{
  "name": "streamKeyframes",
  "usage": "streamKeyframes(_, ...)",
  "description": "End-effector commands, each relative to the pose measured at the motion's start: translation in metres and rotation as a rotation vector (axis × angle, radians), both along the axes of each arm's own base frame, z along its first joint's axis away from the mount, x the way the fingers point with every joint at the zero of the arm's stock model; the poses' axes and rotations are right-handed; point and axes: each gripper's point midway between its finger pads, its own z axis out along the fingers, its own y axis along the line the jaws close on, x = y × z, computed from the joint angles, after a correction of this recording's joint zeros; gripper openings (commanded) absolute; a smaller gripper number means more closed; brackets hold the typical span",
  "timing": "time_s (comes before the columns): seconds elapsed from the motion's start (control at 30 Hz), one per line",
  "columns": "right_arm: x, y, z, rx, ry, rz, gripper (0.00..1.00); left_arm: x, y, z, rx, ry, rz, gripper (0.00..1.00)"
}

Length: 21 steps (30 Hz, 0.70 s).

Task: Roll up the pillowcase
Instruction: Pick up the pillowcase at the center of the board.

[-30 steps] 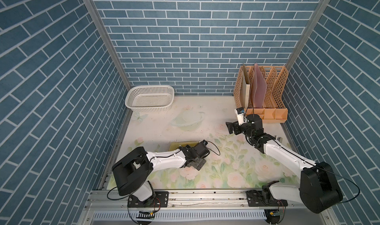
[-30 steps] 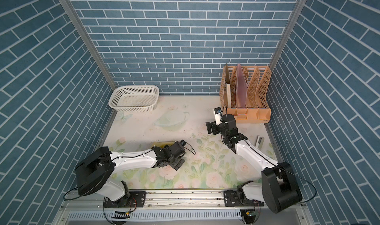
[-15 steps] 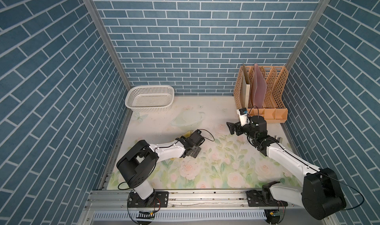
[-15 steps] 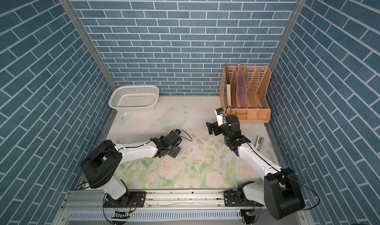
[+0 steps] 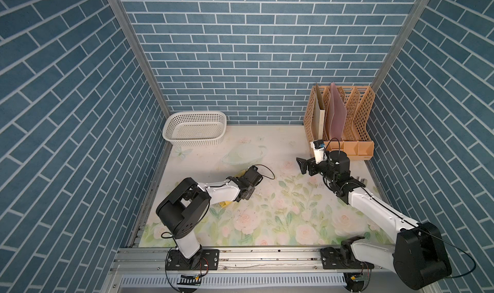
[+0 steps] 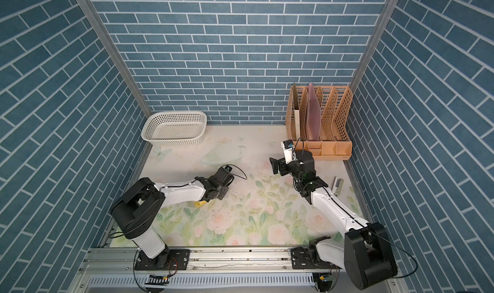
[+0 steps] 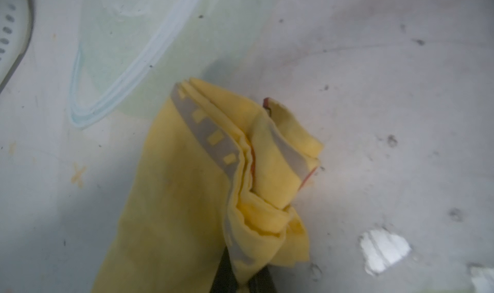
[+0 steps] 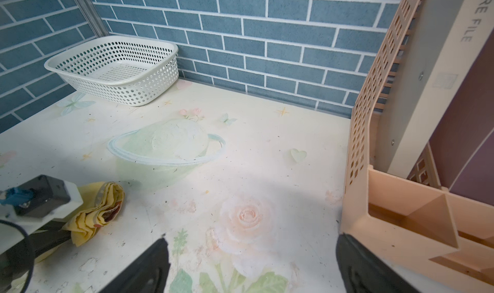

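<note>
Pillowcase (image 7: 173,198) folds show in the left wrist view; top views hide them.

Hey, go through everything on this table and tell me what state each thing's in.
pillowcase: loosely rolled, one end pinched by the left claw.
left claw: shut on the pillowcase.
right claw: open, empty.
white basket: upright, empty.
file rack: upright, holding folders.

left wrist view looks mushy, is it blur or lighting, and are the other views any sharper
Left wrist view: soft all over, the pillowcase and printed table smeared, light dim and grey. Right wrist view: crisp, basket holes distinct, a soft shadow across the table. Both top views: sharp, evenly lit.
</note>
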Motion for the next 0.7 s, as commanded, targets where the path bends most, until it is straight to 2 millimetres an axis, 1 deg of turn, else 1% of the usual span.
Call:
streamKeyframes(0.0, -0.001, -0.002, 0.008, 0.019, -0.023, -0.004, 1.00, -0.004, 0.036, -0.008, 0.138, 0.030, 0.066, 0.00)
streamKeyframes(0.1, -0.001, -0.002, 0.009, 0.023, -0.024, -0.005, 1.00, 0.017, 0.050, 0.020, 0.214, -0.075, 0.125, 0.00)
streamKeyframes(0.23, -0.001, -0.003, 0.009, 0.027, -0.023, -0.009, 1.00, 0.048, 0.062, 0.068, 0.306, -0.226, 0.146, 0.00)
streamKeyframes(0.47, -0.003, -0.006, 0.013, 0.035, -0.040, -0.021, 1.00, 0.099, 0.103, 0.126, 0.447, -0.401, 0.218, 0.00)
streamKeyframes(0.53, -0.002, -0.008, 0.015, 0.036, -0.043, -0.026, 1.00, 0.111, 0.103, 0.140, 0.465, -0.424, 0.186, 0.00)
streamKeyframes(0.6, -0.001, -0.009, 0.015, 0.035, -0.044, -0.034, 1.00, 0.122, 0.098, 0.153, 0.480, -0.434, 0.136, 0.00)
streamKeyframes(0.67, -0.001, -0.011, 0.016, 0.035, -0.048, -0.041, 1.00, 0.135, 0.105, 0.174, 0.494, -0.447, 0.154, 0.00)
